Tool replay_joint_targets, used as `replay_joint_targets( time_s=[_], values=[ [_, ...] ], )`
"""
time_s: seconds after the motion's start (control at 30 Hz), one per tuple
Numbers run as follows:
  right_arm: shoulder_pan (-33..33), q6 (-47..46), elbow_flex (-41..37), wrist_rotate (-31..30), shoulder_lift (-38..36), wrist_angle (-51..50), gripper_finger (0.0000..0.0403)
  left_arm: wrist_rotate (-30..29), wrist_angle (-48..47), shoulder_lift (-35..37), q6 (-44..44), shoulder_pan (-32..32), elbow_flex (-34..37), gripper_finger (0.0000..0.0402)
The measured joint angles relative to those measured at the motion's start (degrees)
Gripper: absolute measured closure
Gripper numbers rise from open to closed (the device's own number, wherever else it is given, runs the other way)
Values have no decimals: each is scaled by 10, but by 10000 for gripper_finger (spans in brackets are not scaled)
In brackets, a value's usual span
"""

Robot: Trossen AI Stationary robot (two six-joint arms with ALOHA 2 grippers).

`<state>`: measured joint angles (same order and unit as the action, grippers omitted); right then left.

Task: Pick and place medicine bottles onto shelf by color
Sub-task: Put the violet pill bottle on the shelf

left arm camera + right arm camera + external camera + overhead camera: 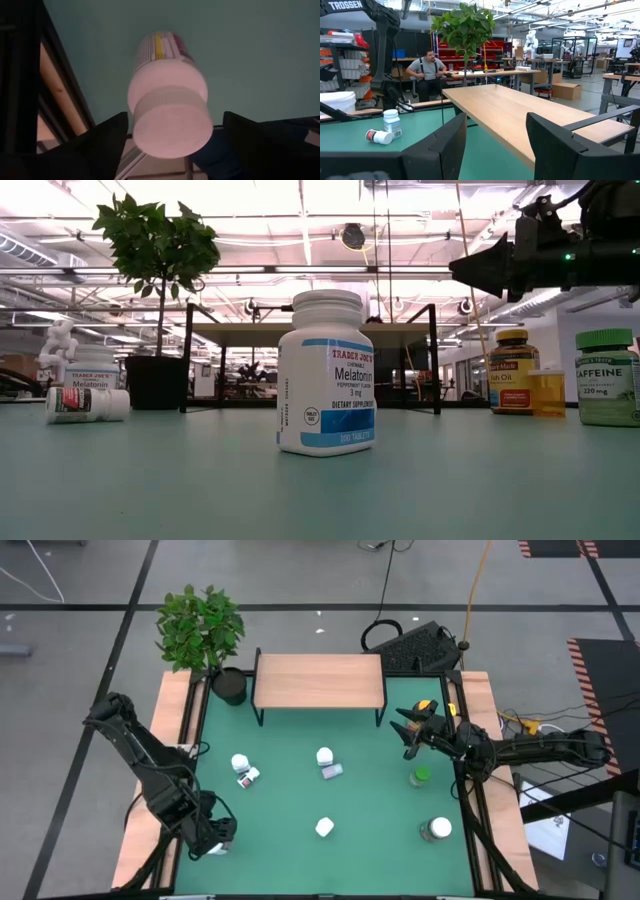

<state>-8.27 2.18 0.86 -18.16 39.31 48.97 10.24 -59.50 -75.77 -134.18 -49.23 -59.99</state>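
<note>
Bare shelf; scattered bottles (mostly white-capped)

Bottle label — mostly hidden

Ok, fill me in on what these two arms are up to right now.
Bottles are being sorted onto the shelf, whose top is bare. The left gripper sits at the table's near left corner, open around a white-capped bottle. The right gripper hovers open and empty beside the shelf's right end. Other bottles wait on the green table.

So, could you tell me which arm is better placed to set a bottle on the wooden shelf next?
Probably the right: its open hand hovers beside the light wood shelf.
</note>
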Motion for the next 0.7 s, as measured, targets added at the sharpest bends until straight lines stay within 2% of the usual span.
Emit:
replay_joint_targets(
  time_s=[0.23,0.57,0.7],
  values=[
    [0,0,0,0,0,-4,202,1,18,-5,-3,0,0,142],
    [0,0,0,0,0,-8,202,4,38,-36,25,0,1,123],
    [0,0,0,0,0,-8,202,3,30,-37,56,5,1,145]
  ],
)
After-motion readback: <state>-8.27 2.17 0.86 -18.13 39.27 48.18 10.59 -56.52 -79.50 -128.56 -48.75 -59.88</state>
